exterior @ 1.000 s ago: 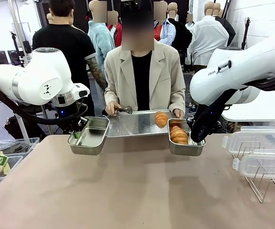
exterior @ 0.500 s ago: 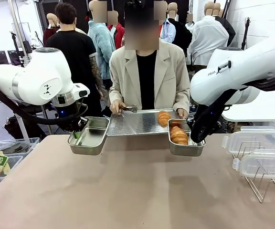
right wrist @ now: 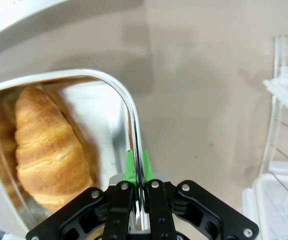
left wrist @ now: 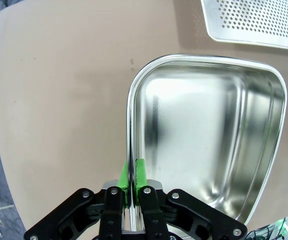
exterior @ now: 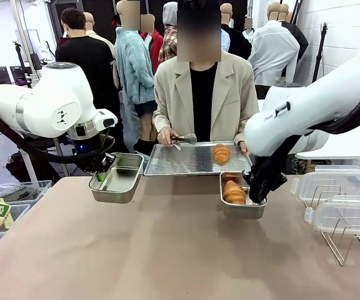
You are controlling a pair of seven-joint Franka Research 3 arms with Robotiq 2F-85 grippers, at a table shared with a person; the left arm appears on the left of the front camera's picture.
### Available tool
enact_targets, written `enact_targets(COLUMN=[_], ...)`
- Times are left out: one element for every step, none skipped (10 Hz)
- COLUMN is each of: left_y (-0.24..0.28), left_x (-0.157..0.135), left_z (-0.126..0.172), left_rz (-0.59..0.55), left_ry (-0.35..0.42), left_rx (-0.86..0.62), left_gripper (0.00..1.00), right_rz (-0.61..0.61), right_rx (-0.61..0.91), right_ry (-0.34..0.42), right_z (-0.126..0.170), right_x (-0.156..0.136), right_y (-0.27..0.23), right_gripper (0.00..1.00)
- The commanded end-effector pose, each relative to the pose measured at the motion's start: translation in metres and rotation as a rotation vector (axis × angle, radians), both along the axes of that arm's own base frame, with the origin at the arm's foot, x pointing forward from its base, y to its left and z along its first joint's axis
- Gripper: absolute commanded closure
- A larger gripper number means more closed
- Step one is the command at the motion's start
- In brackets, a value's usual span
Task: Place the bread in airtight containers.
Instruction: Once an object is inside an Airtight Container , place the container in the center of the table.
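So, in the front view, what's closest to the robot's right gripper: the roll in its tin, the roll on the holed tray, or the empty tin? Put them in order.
From the right gripper:
1. Packed roll, in the held tin, right beside it.
2. Loose roll, on the perforated tray, farther back.
3. Empty tin, far left, in the left gripper.

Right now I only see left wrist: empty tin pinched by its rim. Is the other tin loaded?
Observer: Yes. The right tin has a croissant in it.
Operator: What holds it?
Observer: The right gripper, shut on its rim.
Operator: Any bread for the left tin?
Observer: One roll lies on the perforated tray; the person's hand holds tongs at its far edge.
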State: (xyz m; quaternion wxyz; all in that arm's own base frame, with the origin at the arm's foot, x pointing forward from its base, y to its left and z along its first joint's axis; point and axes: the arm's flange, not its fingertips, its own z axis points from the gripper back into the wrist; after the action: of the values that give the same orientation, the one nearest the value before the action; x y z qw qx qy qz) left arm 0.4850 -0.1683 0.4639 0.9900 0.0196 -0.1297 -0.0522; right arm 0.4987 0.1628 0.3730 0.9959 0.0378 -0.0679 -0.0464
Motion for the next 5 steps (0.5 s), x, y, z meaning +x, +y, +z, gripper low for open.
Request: enact_targets(left_y=[0.003,0.003,0.003,0.003,0.003], left_x=[0.001,0.001,0.001,0.001,0.001], left_z=[0.002,0.002,0.002,0.002,0.002], left_rz=[-0.012,-0.012,-0.012,-0.012,-0.012], left_ry=[-0.020,-0.020,-0.020,-0.020,-0.020], left_rx=[-0.005,-0.005,-0.005,-0.005,-0.005], left_gripper=[1.00,1.00,1.00,1.00,1.00], right_rz=[0.006,0.002,0.016,0.010,0.013], right_rx=[-0.024,-0.031,-0.043,-0.037,-0.023], right_ry=[-0.024,-0.026,-0.035,-0.039,-0.024], right_z=[-0.019,-0.030,-0.038,-0.048,-0.056], right_x=[0.008,0.010,0.008,0.011,0.013], right_y=[0.015,0.015,0.016,0.016,0.015], right_gripper=[1.00,1.00,1.00,1.00,1.00])
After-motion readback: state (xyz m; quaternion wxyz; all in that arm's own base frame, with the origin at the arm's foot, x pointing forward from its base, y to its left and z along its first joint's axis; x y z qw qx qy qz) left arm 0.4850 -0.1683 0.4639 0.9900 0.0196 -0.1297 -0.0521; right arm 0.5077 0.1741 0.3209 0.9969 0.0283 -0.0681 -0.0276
